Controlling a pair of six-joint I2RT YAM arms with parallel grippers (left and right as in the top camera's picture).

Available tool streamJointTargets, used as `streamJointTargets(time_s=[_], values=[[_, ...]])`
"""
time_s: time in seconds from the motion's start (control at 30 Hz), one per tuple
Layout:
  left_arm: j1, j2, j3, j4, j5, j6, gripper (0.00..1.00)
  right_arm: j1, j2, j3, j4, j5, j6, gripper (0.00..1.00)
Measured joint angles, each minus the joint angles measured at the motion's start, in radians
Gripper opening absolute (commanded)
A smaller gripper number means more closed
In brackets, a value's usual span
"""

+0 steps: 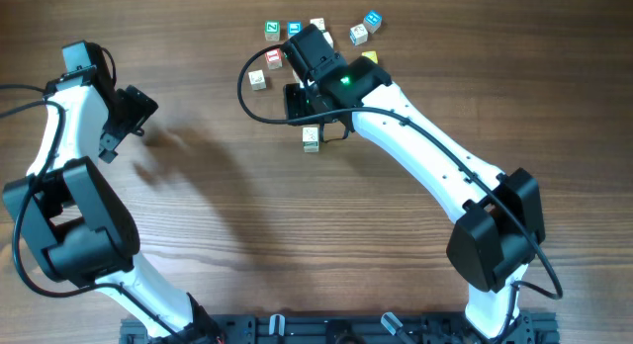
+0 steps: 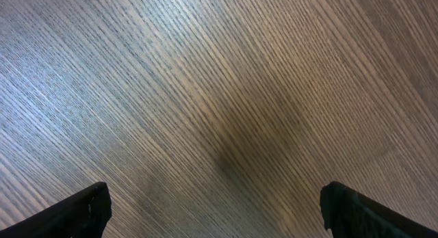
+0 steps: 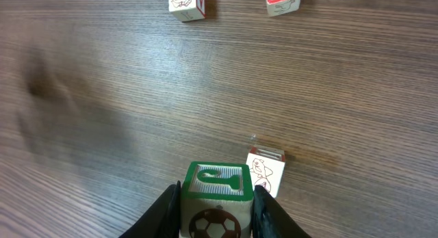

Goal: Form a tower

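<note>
tabletop: brown wood grain is running across every view.
left claw: is hanging wide open over bare wood, its dark fingertips showing at the two lower corners of the left wrist view with nothing between them. In the overhead view it is sitting at 9 o'clock of the tabletop.
right arm: is reaching from 5 o'clock toward 12 o'clock, its black wrist covering its claw from above.
right claw: is gripping a green-topped cube, one finger pressing on each side.
green-topped cube: is sitting upright between the fingers, its green border facing up and a football picture showing on the near face. What is lying under it is cut off by the frame edge.
picture cube: is standing on the wood at 2 o'clock of the held cube, just beside the finger on that side. It is not touching.
loose cubes: are lying scattered at 12 o'clock of the tabletop, green, blue, red and pale ones, with a yellow cube peeking out beside the arm.
far cubes: three are sitting at 12 o'clock in the right wrist view, near the top edge, one with a red border.
tower: is standing on the tabletop at 6 o'clock of the black wrist, apart from the loose cubes. From above only a white top with a drawing is showing, so its height cannot be told.
</note>
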Motion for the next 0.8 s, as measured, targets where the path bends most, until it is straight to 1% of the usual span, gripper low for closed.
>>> streamJointTargets(time_s=[0.53, 0.57, 0.6, 0.8], values=[[0.000, 0.000, 0.000, 0.000, 0.000, 0.000, 1.00, 0.000, 0.000, -0.001, -0.003, 0.008, 0.000, 0.16], [0.000, 0.000, 0.000, 0.000, 0.000, 0.000, 1.00, 0.000, 0.000, -0.004, 0.000, 0.008, 0.000, 0.16], [0.000, 0.000, 0.000, 0.000, 0.000, 0.000, 1.00, 0.000, 0.000, -0.009, 0.001, 0.008, 0.000, 0.19], [0.000, 0.000, 0.000, 0.000, 0.000, 0.000, 1.00, 0.000, 0.000, -0.030, 0.013, 0.008, 0.000, 0.18]])
